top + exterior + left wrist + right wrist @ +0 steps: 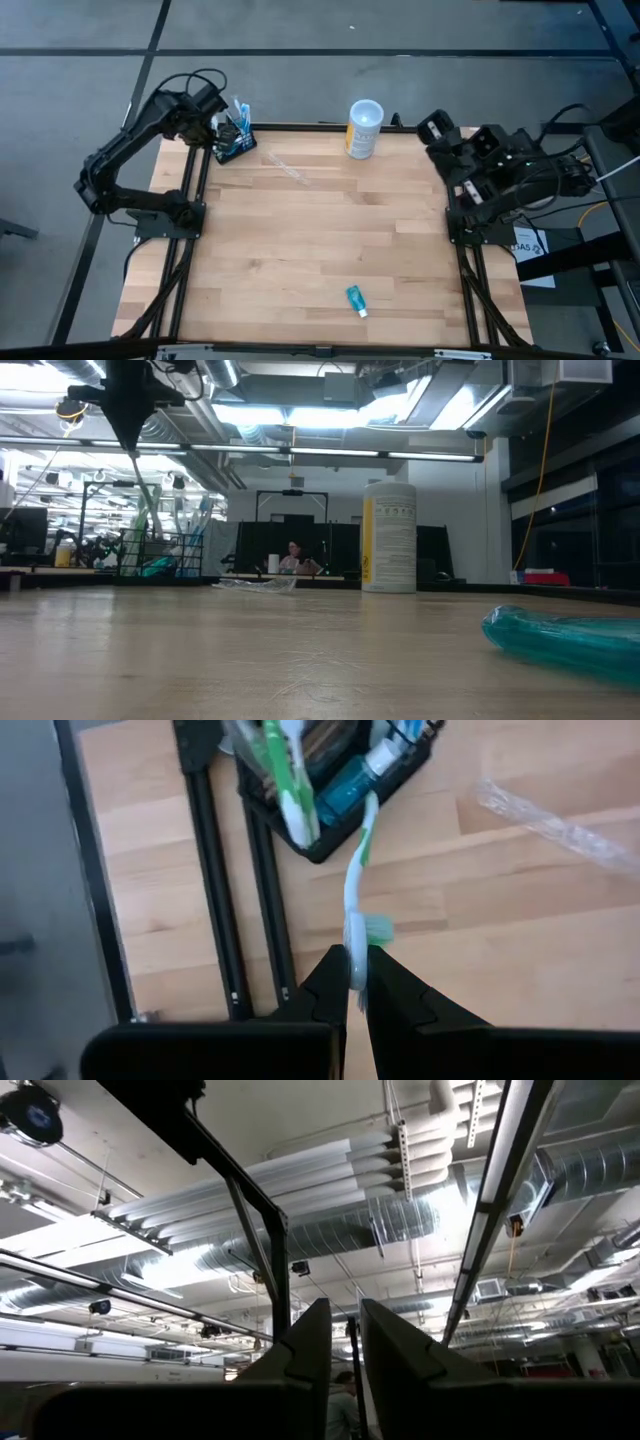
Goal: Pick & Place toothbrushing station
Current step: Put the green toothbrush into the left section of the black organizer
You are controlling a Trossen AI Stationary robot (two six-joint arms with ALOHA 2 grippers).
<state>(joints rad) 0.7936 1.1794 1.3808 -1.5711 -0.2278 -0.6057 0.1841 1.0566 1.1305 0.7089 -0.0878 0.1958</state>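
The small black rectangular toothbrushing station (pixel 236 143) is seen at the far left corner of the pale wooden tabletop (pixel 320 230), just beside the black frame rail; upright brushes and a blue tube are carried in it. Above it, the left gripper (pixel 357 967) is held with its fingers (pixel 330 982) pressed nearly together on the head end of a slim white-and-green toothbrush (pixel 357 870), whose handle tip hangs toward the station's edge. The right gripper (pixel 343 1342) is moving at the right side of the tabletop, pointed upward, its fingers a little apart and holding nothing.

The step in hand is judged to be seating this brush in the station. The handle tip should be centred over a free slot before any descent; which slot is free cannot quite be made out. The brush should be kept vertical, lowered slowly, and released only once the handle is supported, so that the neighbouring green brush (pixel 285 780) is not knocked
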